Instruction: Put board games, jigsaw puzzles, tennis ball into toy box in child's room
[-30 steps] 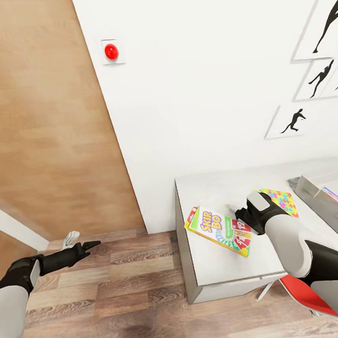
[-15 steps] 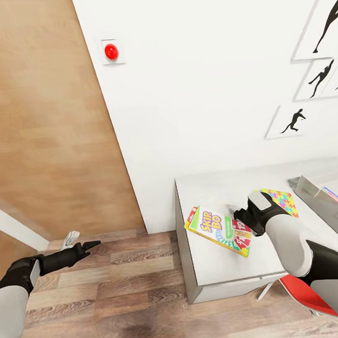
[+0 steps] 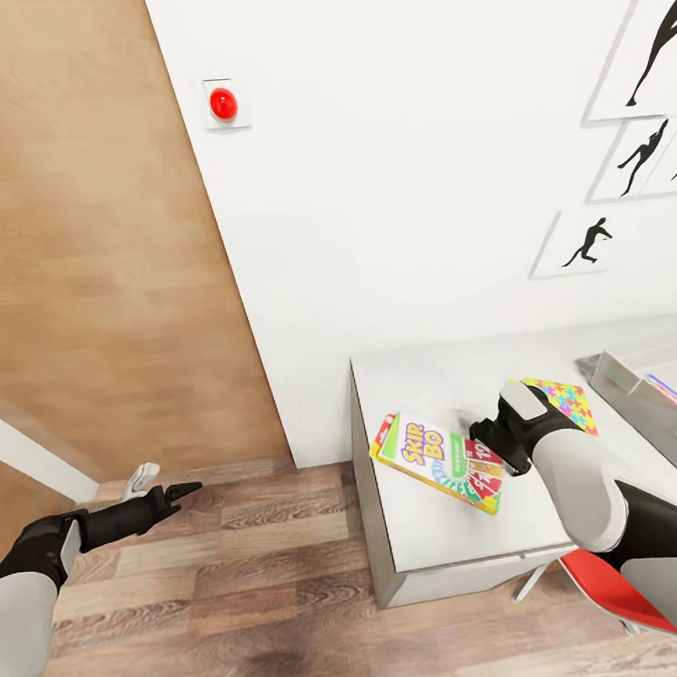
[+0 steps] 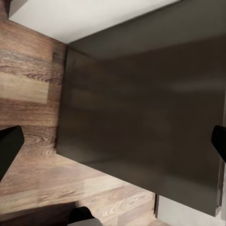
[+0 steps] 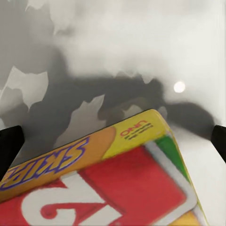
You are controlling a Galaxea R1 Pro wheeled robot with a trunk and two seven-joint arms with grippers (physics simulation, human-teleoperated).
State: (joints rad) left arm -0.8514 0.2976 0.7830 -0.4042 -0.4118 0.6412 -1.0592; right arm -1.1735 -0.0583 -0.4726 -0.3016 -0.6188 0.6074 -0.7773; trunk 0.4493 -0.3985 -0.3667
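The table (image 3: 431, 533) held the Skip-Bo box (image 3: 441, 460) near its left end, with the toy box (image 3: 632, 393) far off to the right. The right gripper (image 3: 482, 432) hung over the box's far corner, jaws wide apart, so the step looked like picking it up; next it should drop lower and pinch that edge. The left gripper (image 3: 178, 492) waited over the floor, jaws apart.

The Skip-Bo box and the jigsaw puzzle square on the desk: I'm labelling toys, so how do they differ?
The Skip-Bo box is a lettered white, green and red rectangle; the jigsaw puzzle is a square of interlocking coloured pieces. The Skip-Bo box lies near the table's left edge, with the right gripper over its corner; the puzzle lies further right, nearer the toy box. Both lie flat.
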